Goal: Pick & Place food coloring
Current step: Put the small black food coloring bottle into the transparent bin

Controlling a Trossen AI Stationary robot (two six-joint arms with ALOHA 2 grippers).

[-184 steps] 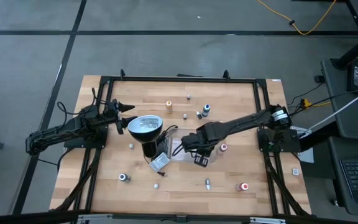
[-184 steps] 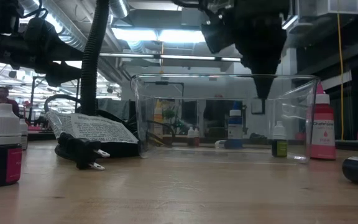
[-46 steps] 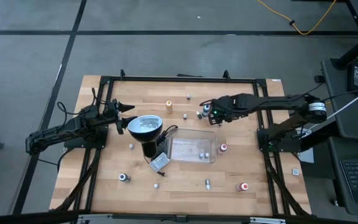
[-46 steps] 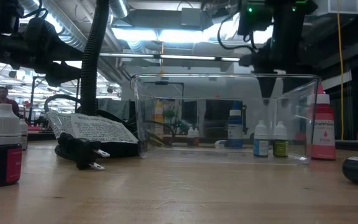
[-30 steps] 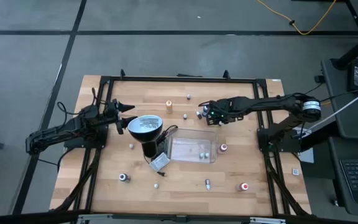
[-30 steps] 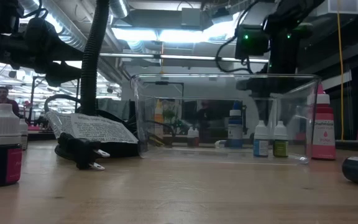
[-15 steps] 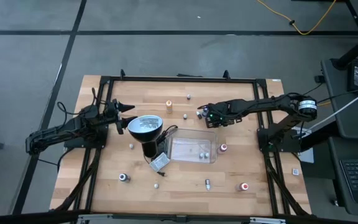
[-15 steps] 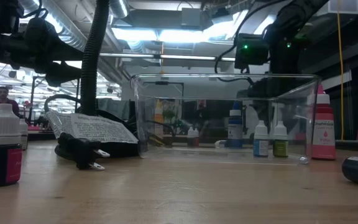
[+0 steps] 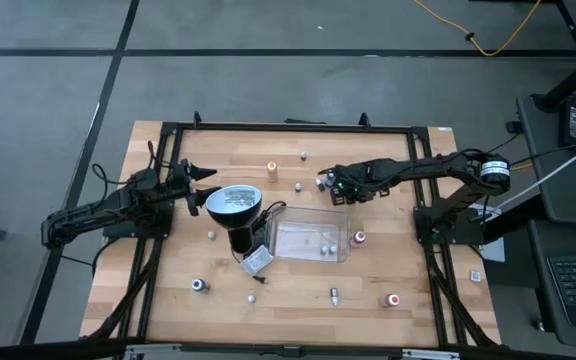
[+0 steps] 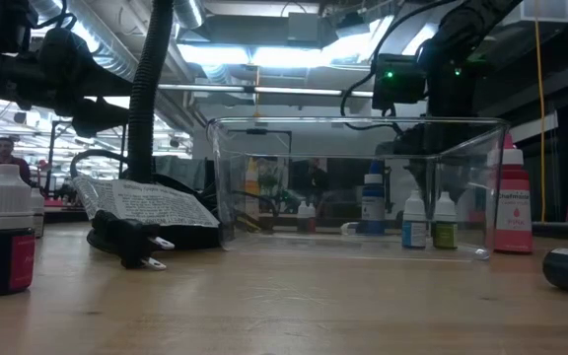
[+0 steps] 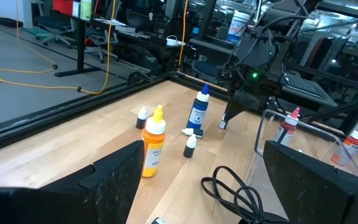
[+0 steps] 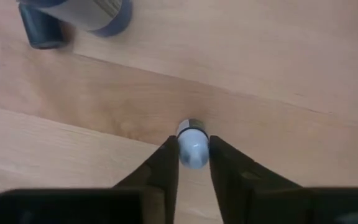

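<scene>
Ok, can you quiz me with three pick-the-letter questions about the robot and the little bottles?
1. Where is the right tool? A at the table's near edge; B near the blue bottle; C off the table.
2. How many bottles stand in the clear tray? A two; B none; C six.
3. What is the right tool doing? A hanging open, empty; B holding two bottles; C pinching a small bottle.
Answers: B, the blue bottle stands beside it; A, two show through the wall; C, its fingers squeeze the pale cap.

The table [image 9: 388,150] is showing pale, matt wood planks — its frame dark metal. The clear tray [image 9: 308,240] is looking glossy plastic — the lamp head [image 9: 232,200] is gleaming silvery, like metal.
</scene>
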